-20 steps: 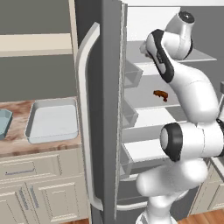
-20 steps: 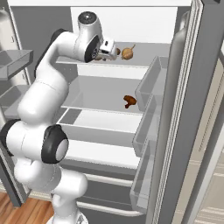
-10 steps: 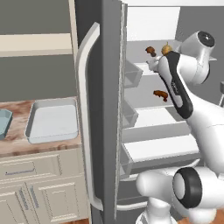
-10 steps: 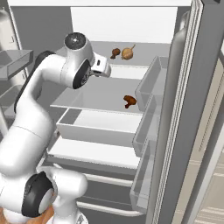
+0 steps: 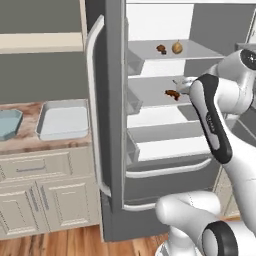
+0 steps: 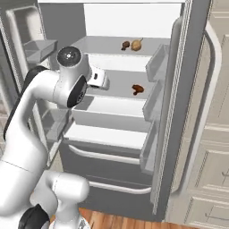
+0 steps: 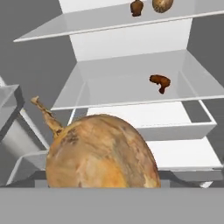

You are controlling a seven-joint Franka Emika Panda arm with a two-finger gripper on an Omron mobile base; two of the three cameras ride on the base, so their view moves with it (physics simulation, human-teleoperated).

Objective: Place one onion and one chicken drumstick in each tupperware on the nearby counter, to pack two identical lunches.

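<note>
Onion (image 7: 101, 152) sits pinched in your gripper (image 7: 105, 183); carry it level to the grey-white tupperware (image 5: 64, 120), avoiding the fridge door (image 5: 112, 100).

Even, flat rendered light, brightest on the fridge's white back wall (image 5: 160, 22), soft shadows under shelves (slightly blurry, no glare).

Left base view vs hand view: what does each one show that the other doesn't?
Left base view alone: the light-blue tupperware and the grey-white tupperware, both empty, on the counter left of the fridge door. Hand view alone: an onion close up at the gripper, filling the lower frame; the fingertips are hidden behind it. Both: the top-shelf drumstick and onion, plus a second drumstick on the shelf below.
</note>
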